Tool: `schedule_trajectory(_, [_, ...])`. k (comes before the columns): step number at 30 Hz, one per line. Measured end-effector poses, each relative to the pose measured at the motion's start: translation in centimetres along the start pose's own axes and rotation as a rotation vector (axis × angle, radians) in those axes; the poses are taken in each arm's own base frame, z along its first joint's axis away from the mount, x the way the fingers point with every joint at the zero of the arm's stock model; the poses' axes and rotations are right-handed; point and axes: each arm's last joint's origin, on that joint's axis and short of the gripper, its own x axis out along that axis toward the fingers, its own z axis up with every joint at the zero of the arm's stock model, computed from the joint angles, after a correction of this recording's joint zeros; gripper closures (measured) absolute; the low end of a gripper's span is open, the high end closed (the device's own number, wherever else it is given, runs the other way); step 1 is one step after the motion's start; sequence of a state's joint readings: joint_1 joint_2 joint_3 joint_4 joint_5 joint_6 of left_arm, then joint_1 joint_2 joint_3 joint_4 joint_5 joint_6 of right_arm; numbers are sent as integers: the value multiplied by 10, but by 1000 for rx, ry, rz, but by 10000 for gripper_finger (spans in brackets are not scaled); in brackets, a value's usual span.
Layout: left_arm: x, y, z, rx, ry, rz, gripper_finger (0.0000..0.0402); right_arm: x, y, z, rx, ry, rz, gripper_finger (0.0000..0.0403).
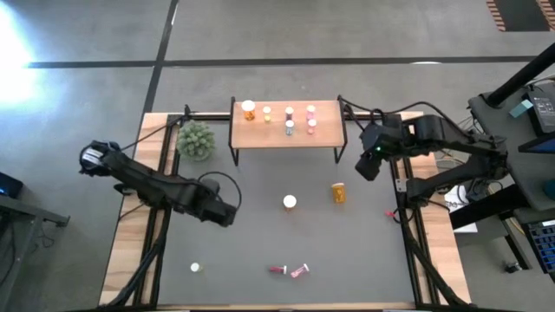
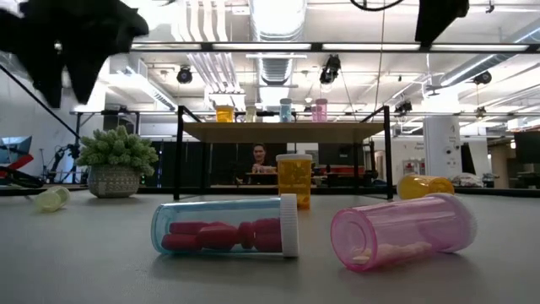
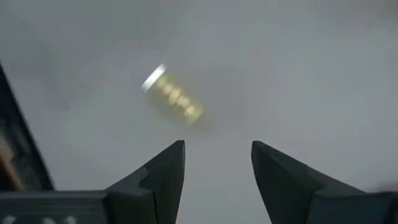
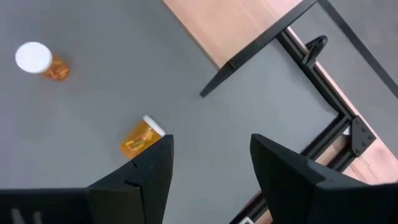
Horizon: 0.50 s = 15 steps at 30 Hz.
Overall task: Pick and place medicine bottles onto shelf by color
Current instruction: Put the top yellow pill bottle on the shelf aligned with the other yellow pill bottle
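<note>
A small yellowish white-capped bottle (image 3: pixel 173 95) lies on its side on the grey worktop (image 1: pixel 260 234), near the left tool (image 3: pixel 216 163), whose fingers stand apart and empty, seemingly approaching to descend and close on it; the right tool (image 4: pixel 210 163) waits open beside the light-wood shelf (image 1: pixel 286 143).

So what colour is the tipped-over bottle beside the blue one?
Pink, translucent; the low view shows it best.
</note>
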State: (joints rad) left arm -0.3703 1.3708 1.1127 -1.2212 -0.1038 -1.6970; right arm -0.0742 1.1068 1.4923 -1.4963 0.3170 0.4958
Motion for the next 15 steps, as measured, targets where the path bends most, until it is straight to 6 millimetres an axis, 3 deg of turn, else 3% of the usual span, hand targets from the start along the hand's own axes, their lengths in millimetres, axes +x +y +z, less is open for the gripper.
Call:
schedule_trajectory(4, [29,1,-5,-6,70,57,233,6,1,-2,-26,1,0,200])
schedule_trajectory(8, [54,13,-6,-175,50,165,233,7,2,-2,-31,4,-2,200])
schedule_trajectory(15, [88,25,-7,-371,25,83,233,6,5,5,-38,-65,33,200])
